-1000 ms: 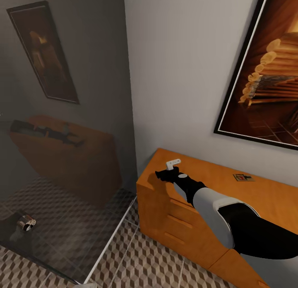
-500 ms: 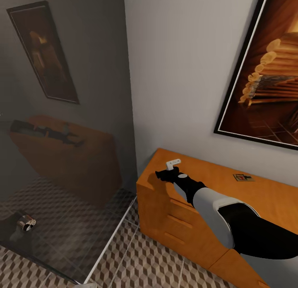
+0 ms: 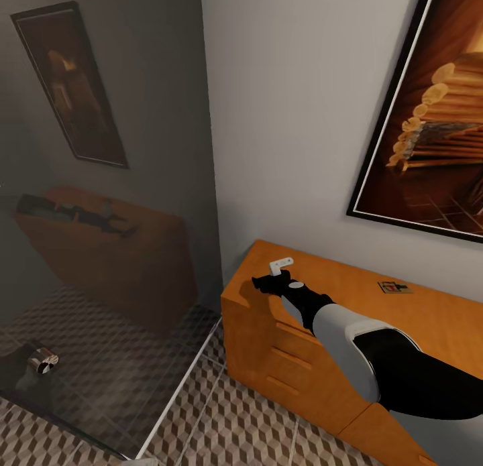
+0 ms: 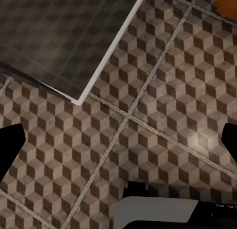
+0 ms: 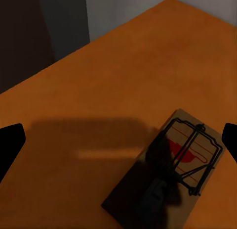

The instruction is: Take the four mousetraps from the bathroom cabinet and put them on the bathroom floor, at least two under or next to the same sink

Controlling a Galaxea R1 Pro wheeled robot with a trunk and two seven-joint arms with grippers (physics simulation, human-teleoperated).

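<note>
The orange-brown cabinet [image 3: 335, 305] stands against the wall. One mousetrap [image 3: 394, 287] lies on its top toward the right. My right arm reaches over the top's left end, where my right gripper [image 3: 267, 282] hovers. In the right wrist view another mousetrap [image 5: 168, 174], with dark spring parts and a red mark, lies flat on the cabinet top [image 5: 98, 90]. My right gripper [image 5: 118, 145] is open above it, its fingertips wide apart. My left gripper [image 4: 118, 150] is open over the cube-patterned bathroom floor [image 4: 163, 105], with nothing between its fingers. The bathroom sink is out of view.
A glass shower panel [image 3: 100, 251] with a white bottom rail [image 3: 181, 379] stands left of the cabinet and reflects it. A chrome fitting [image 3: 41, 359] sits behind the glass. A large framed picture [image 3: 429, 117] hangs above the cabinet. Patterned floor [image 3: 235, 426] lies in front of the drawers.
</note>
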